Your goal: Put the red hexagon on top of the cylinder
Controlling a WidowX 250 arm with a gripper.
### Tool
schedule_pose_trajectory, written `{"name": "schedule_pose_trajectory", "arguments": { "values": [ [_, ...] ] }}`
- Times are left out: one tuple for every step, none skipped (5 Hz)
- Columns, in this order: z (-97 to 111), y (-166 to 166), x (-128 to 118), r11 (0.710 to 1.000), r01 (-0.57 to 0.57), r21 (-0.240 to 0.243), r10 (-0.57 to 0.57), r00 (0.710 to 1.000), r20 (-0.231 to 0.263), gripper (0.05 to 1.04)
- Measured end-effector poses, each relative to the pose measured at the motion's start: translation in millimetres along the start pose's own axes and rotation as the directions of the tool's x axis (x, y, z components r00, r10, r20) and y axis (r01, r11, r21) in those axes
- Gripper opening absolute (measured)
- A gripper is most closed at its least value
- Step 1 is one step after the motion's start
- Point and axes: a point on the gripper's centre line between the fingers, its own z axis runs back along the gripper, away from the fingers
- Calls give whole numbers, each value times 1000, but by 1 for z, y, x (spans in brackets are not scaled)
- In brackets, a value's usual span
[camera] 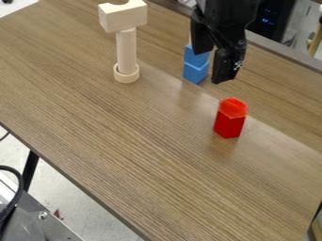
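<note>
- Hand (211, 67) at 1 o'clock from mid-surface, pointing down, open: jaws apart, nothing between them that I can make out as held.
- Red hexagon (230, 123) at 3 o'clock, upright on the surface (125, 141), 5 to 6 o'clock from the hand as I look. Standing end-up, sides exposed: should suit a straight-down side pinch, and would go onto the cylinder without reorienting.
- Cylinder (127, 49) at 11 o'clock, pale, upright. Foot sits in a ring (126, 74), probably there to stop it tipping.
- Notched block (123, 18) caps the cylinder, notch up. Reads as a cradle, but it takes the spot the hexagon wants. If this is the right cylinder, either the block comes off first or the hexagon lands on it. Tall, narrow stack, so a knock could topple it.
- Blue blocks (196, 66) stacked at 1 o'clock, close by the hand in my line of sight. Look like bystanders.
- Hard to see: hand covers part of the blue blocks; can't judge the depth gap there.
- Block's upper end runs off at my top edge, so can't see the full notch.
- Hexagon's top is brighter than its sides. Separate cap or just glare? Can't tell.
- Arm's upper part cut off too.
</note>
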Motion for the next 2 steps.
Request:
{"name": "schedule_pose_trajectory", "arguments": {
  "values": [
    [-8,-3,-4,1000,-4,-20,3,999,-33,999],
    [-22,-10,0,995,-66,-78,56,990,-128,999]
  ]
}}
